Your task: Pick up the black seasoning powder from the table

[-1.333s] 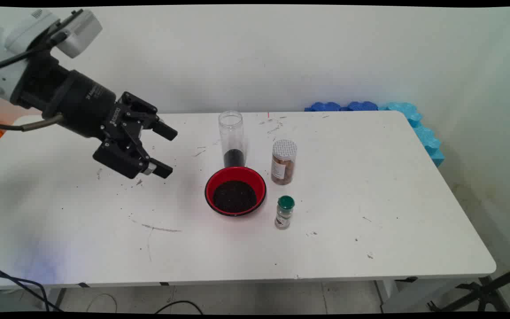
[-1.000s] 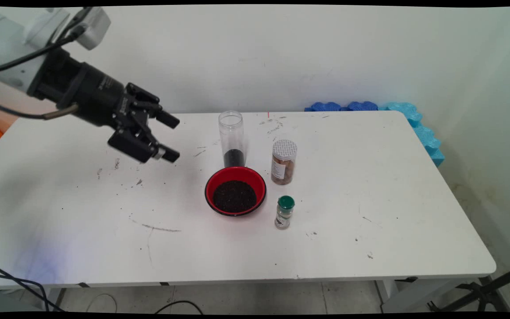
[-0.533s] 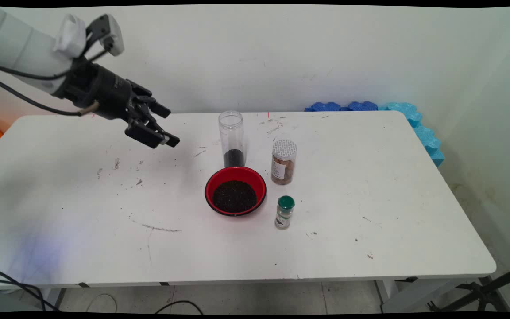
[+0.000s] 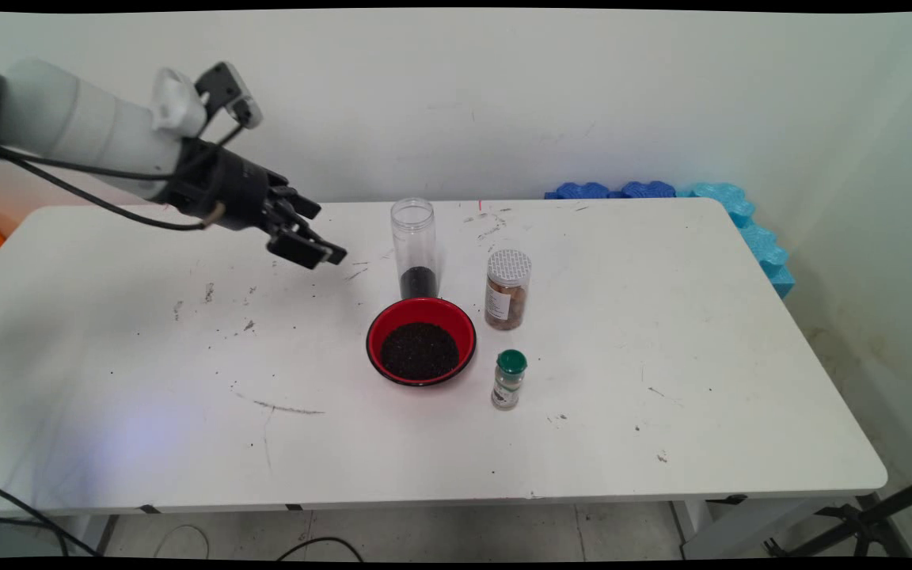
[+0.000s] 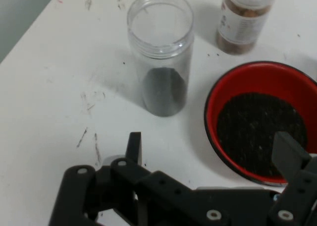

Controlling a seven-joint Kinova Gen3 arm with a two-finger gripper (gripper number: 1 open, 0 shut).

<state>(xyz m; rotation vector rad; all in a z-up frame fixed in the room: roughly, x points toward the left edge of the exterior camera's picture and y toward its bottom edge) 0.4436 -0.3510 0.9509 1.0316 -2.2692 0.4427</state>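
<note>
White table (image 4: 662,380): gripper (image 4: 321,234) wide open, empty, above it left of clear jar (image 4: 414,247); red bowl (image 4: 421,340) just before jar.

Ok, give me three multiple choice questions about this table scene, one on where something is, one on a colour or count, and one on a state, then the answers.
1. Where does the red bowl stand?
A. just in front of the clear open jar
B. at the table's far right corner
C. on the blue foam

2. What colour is the cap of the small spice bottle?
A. yellow
B. green
C. white

3. What state is the gripper in?
A. shut on the small spice bottle
B. shut on the red bowl
C. open and holding nothing

Answers: 1 A, the bowl sits directly nearer the camera than the jar. 2 B, its cap is plainly green. 3 C, the hand view shows its fingers spread apart with only the table between them.
</note>
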